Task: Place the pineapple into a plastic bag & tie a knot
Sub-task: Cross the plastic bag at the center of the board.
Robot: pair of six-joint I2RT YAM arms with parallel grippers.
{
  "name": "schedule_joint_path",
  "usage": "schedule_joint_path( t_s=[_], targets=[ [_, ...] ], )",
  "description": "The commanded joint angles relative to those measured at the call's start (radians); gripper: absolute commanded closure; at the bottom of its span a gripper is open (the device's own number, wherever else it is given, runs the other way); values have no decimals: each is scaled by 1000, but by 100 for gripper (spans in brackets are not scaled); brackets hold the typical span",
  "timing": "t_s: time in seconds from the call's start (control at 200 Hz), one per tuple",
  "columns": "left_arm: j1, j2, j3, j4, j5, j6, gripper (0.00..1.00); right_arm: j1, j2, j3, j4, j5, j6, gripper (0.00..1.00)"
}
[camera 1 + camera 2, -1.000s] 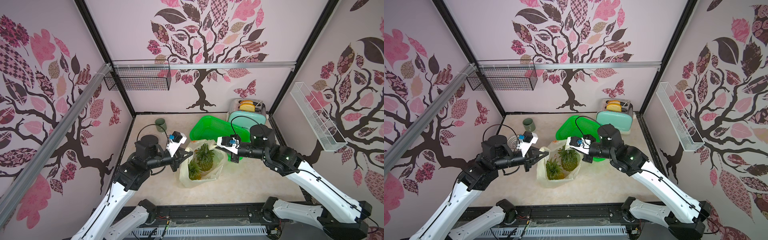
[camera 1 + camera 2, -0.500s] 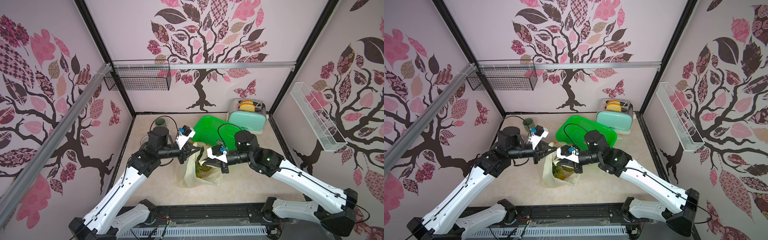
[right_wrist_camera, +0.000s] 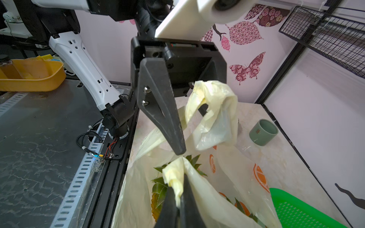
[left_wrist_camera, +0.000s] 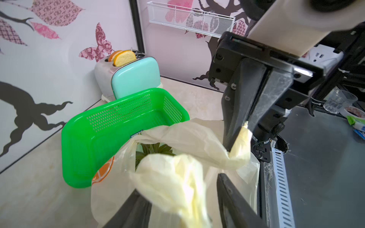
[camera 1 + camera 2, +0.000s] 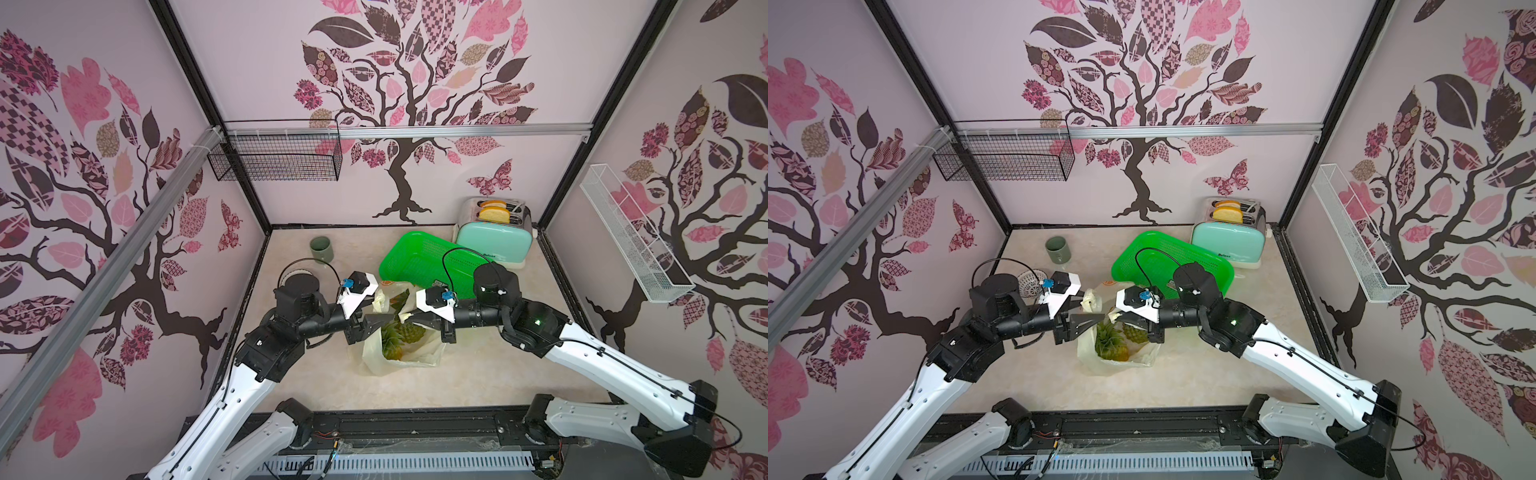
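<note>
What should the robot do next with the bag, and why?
Probably close the left gripper on the strap end pinched by the right gripper: the left jaws stand open beside it, and the plastic bag holding the pineapple is untied.

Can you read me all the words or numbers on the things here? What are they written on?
On the toaster: one small dark brand word low on its mint front, too small to read.
On the green basket: a little blue-and-white sticker at its edge, too blurred to read.
On the plastic bag: only orange-slice pictures, no words seen.
No text here reads clearly.
</note>
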Motion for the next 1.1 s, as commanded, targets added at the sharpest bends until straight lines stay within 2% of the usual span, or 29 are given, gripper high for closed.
schedule_joint_path(
  t_s=[0.0, 0.155, 0.29, 0.375, 0.505, 0.595, 0.76, 1.095],
  targets=[
    [3, -54, -45, 32, -50, 76, 37, 3, -19, 9, -2, 11, 10, 100],
    [4, -114, -120, 85, -99, 124, 36, 3, -19, 16, -14, -3, 9, 100],
    [5, -120, -151, 127, -65, 130, 41, 3, -15, 22, -22, -3, 5, 100],
    [4, -97, -150, 132, -24, 133, 51, 4, -10, 29, -28, -13, 5, 100],
    [4, -66, -146, 150, -2, 133, 75, 3, -3, 44, -34, -34, 3, 100],
    [3, -47, -141, 169, -2, 129, 81, 3, 10, 57, -24, -62, 15, 100],
    [4, 3, -135, 187, 46, 129, 83, 4, 57, 81, 49, -109, 66, 100],
    [3, 82, -116, 174, 116, 168, 87, 3, 135, 102, 87, -92, 59, 100]
  ],
)
